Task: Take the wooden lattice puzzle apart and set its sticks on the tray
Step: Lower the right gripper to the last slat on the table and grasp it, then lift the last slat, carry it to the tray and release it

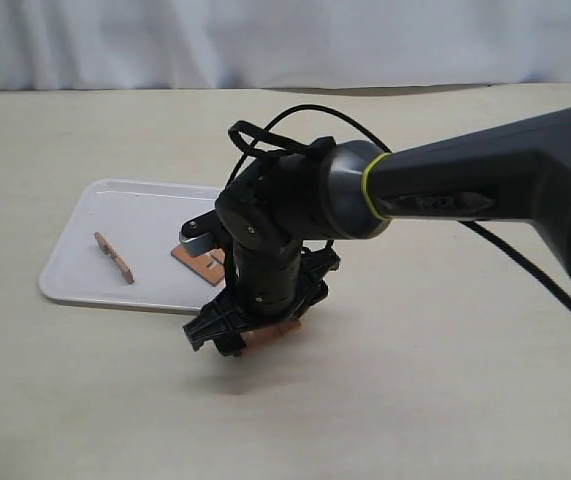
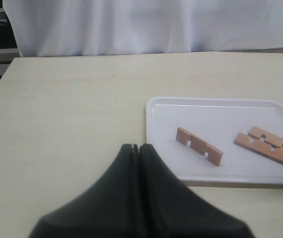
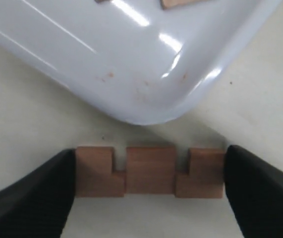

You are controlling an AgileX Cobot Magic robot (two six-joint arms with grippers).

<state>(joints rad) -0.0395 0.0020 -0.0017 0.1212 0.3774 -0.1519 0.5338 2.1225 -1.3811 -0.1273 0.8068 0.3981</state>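
White tray, reddish-brown sticks, black right end effector, beige table, yellow-green ring on grey arm.

Beige table, white curtain behind

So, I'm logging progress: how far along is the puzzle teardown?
Done: a lone stick and a side-by-side pair lie on the tray. In hand: the right gripper clamps the fourth stick by its ends, off the tray's corner. Left: set it on the tray.
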